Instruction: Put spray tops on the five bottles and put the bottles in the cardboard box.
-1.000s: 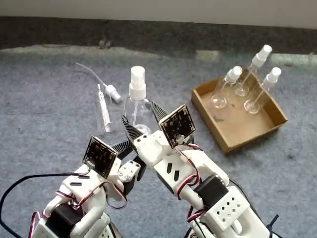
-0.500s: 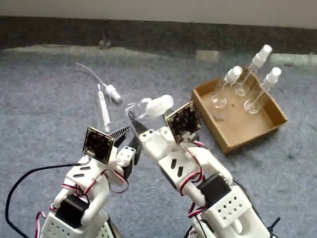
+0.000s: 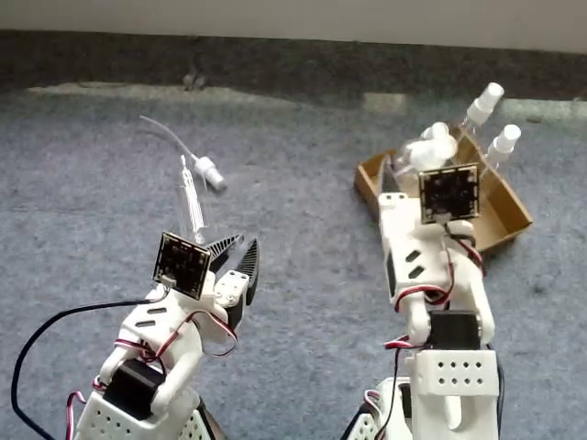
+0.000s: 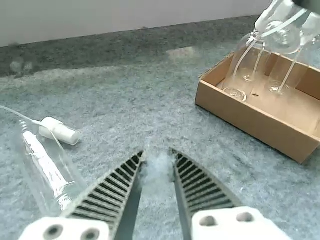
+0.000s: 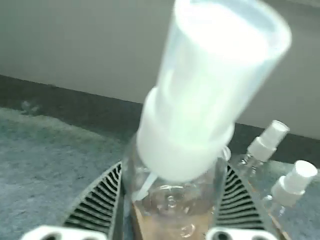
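My right gripper [image 3: 415,163] is shut on a clear bottle [image 5: 172,192] with a white spray top [image 5: 207,95], held tilted over the near left part of the cardboard box [image 3: 507,223]. Three capped bottles stand in the box, their tops [image 3: 487,95] leaning toward the back. One clear bottle [image 3: 191,200] without a top lies on the carpet at the left, and a loose spray top [image 3: 210,172] with its long tube lies just beyond it. My left gripper [image 3: 240,260] hovers open near that bottle [image 4: 42,167], holding nothing, with the box [image 4: 250,117] off to its right.
Grey carpet [image 3: 303,183] covers the table between the lying bottle and the box. A dark strip and a pale wall run along the far edge. A black cable [image 3: 37,344] loops beside the left arm's base.
The right arm has swung from the table's middle to the right, carrying the capped bottle over the box. The left gripper moved forward slightly and then stayed put.
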Robot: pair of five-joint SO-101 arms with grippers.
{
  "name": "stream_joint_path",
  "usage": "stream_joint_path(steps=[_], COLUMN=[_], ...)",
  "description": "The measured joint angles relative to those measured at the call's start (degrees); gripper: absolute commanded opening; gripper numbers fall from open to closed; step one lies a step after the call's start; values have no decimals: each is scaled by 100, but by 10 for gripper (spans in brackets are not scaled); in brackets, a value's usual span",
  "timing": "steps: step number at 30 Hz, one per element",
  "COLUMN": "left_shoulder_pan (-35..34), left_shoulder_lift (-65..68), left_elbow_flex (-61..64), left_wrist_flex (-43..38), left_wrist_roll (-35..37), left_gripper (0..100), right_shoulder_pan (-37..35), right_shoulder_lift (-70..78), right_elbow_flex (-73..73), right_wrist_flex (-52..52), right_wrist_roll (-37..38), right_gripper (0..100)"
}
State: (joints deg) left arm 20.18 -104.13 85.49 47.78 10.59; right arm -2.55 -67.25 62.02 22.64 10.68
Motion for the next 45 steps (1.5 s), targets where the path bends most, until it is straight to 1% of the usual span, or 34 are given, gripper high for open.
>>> stream_joint_path(steps=[5,7,9,11,14,17,23,30,37,41,45], left_shoulder_pan=[0,0,0,0,0,0,0,0,0,0,0], left_shoulder_lift=[0,-9,0,0,0,0,0,0,0,0,0], left_elbow_flex=[9,141,281,299,299,299,299,299,466,510,510], left_wrist_flex=[18,18,18,18,18,18,18,18,18,18,18], left_wrist_roll=[0,0,0,0,0,0,0,0,0,0,0], left_gripper=[46,46,46,46,46,46,46,46,46,46,46], right_shoulder_pan=[1002,1257,1354,1389,1398,1398,1415,1415,1398,1292,1248], right_shoulder_lift=[0,0,0,18,352,897,2057,2716,3490,3886,4167], right_elbow_flex=[0,0,0,114,202,202,202,202,202,202,202], right_wrist_flex=[0,0,0,-26,-413,-800,-976,-2101,-2268,-2277,-2277], right_wrist_roll=[18,141,273,334,352,360,360,360,360,-18,-158], right_gripper=[123,123,123,123,123,123,123,123,123,123,123])
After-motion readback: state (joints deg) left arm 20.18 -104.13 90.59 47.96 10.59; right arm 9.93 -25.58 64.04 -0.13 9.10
